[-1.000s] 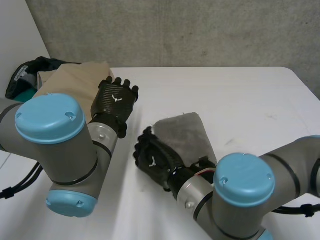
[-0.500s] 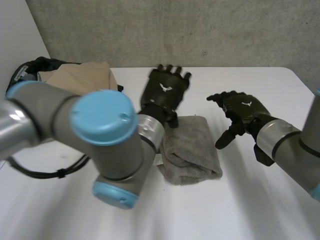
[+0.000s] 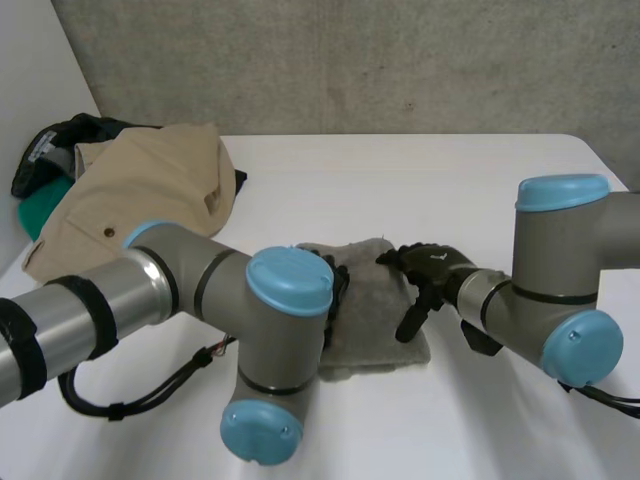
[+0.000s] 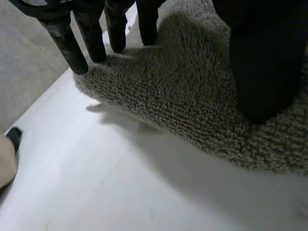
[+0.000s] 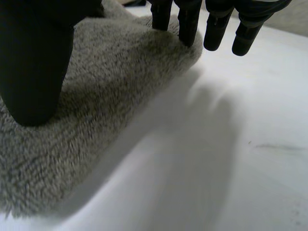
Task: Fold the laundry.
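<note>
Bright, even light; soft shadow under towel [image 5: 110, 86] edge.

My right hand [image 5: 29, 29] rests on a fluffy grey towel [image 5: 106, 106]. My thumb [image 5: 33, 91] presses down on its soft top. My fingers [image 5: 187, 24] are straight. Some fingertips touch the towel's rounded edge. The others hang just past it, over the white table [image 5: 231, 183].
</note>
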Action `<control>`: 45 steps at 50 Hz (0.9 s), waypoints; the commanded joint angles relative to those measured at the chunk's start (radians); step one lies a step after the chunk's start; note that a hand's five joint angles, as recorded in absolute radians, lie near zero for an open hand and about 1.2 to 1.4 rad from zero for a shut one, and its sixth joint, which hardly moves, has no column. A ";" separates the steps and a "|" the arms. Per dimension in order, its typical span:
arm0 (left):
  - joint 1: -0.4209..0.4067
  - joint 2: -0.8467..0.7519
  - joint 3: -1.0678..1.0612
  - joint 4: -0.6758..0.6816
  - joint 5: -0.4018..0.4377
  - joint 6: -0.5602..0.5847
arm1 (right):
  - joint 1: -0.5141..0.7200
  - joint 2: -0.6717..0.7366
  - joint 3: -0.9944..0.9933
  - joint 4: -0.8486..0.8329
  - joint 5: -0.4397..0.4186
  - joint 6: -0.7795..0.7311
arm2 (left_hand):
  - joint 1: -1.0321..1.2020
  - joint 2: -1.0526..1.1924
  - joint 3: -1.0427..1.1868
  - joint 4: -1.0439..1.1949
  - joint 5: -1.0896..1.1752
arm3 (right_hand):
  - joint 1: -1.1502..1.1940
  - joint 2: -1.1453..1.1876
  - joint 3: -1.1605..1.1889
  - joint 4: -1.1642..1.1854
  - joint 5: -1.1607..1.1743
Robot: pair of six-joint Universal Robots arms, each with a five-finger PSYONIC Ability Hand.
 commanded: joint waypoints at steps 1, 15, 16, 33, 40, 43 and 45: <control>-0.007 0.006 -0.031 -0.004 -0.027 0.016 | 0.002 0.010 0.014 -0.003 0.024 -0.138 | 0.028 0.022 0.013 0.021 0.003 | -0.025 -0.022 -0.029 -0.027 -0.038; 0.004 0.288 -0.044 0.118 0.047 0.005 | -0.010 -0.266 0.209 -0.196 0.151 -0.149 | -0.001 -0.008 -0.016 -0.008 -0.026 | -0.025 -0.022 -0.029 -0.027 -0.038; 0.010 0.302 -0.046 0.125 0.067 0.005 | -0.010 -0.277 0.227 -0.206 0.156 -0.144 | 0.001 -0.005 -0.013 -0.005 -0.023 | -0.025 -0.022 -0.029 -0.027 -0.038; 0.205 0.409 -0.095 -0.004 0.786 -0.136 | -0.110 -0.312 0.566 -0.313 -0.063 0.159 | 0.019 0.013 0.005 0.012 -0.006 | -0.025 -0.022 -0.029 -0.027 -0.038; 0.199 0.411 -0.100 -0.004 0.797 -0.168 | -0.111 -0.283 0.553 -0.390 -0.079 0.250 | 0.019 0.013 0.005 0.012 -0.006 | -0.025 -0.022 -0.029 -0.027 -0.038; 0.194 0.411 -0.103 -0.006 0.797 -0.168 | -0.102 -0.262 0.540 -0.408 -0.077 0.256 | 0.022 0.016 0.008 0.015 -0.003 | -0.021 -0.017 -0.024 -0.022 -0.034; 0.188 0.411 -0.104 -0.007 0.795 -0.170 | -0.100 -0.247 0.527 -0.416 -0.070 0.253 | 0.025 0.019 0.010 0.018 0.000 | -0.009 -0.006 -0.013 -0.011 -0.022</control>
